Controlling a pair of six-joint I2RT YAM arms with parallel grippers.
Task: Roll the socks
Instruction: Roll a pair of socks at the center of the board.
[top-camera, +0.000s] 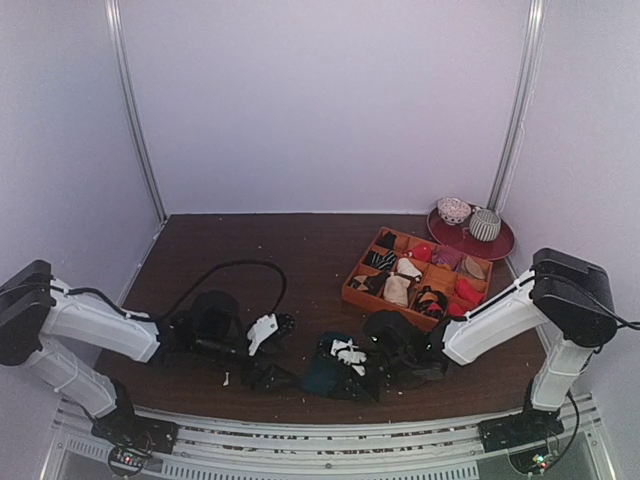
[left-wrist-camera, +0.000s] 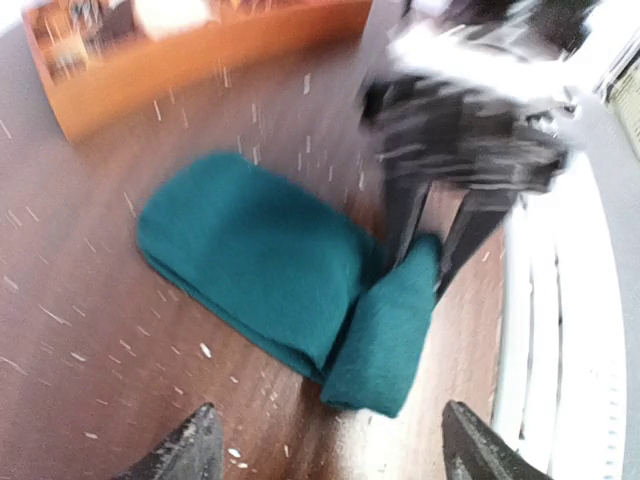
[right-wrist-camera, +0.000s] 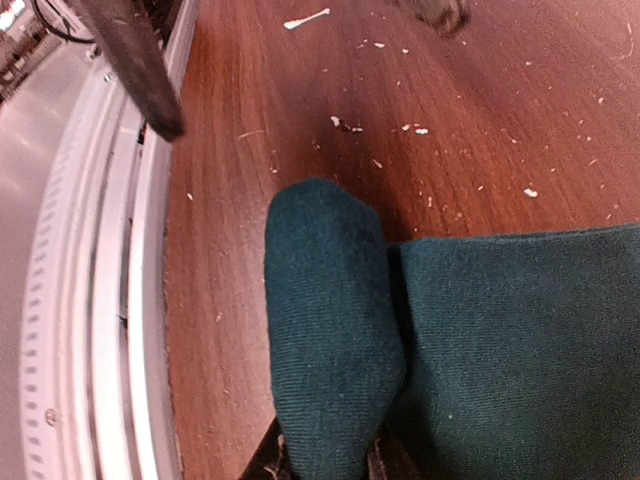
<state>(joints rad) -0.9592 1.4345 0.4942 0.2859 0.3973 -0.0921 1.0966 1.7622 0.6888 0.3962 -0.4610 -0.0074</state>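
The socks (top-camera: 328, 372) lie as a folded dark teal bundle near the table's front edge. In the left wrist view the socks (left-wrist-camera: 255, 245) have one narrow end (left-wrist-camera: 385, 335) folded out toward the camera. My right gripper (top-camera: 388, 366) is shut on that end; in its own view the sock end (right-wrist-camera: 328, 310) rises from between the right gripper's (right-wrist-camera: 325, 468) jaws. My left gripper (top-camera: 272, 376) stands just left of the bundle. The left gripper (left-wrist-camera: 330, 440) is open, its fingertips (left-wrist-camera: 190, 452) wide apart over bare wood.
An orange tray (top-camera: 352, 293) with several rolled socks stands at the right rear, a red plate (top-camera: 500, 246) with a bowl and a striped cup behind it. A black cable (top-camera: 240, 266) loops over the left arm. A metal rail (right-wrist-camera: 95, 300) runs along the front edge. White crumbs dot the wood.
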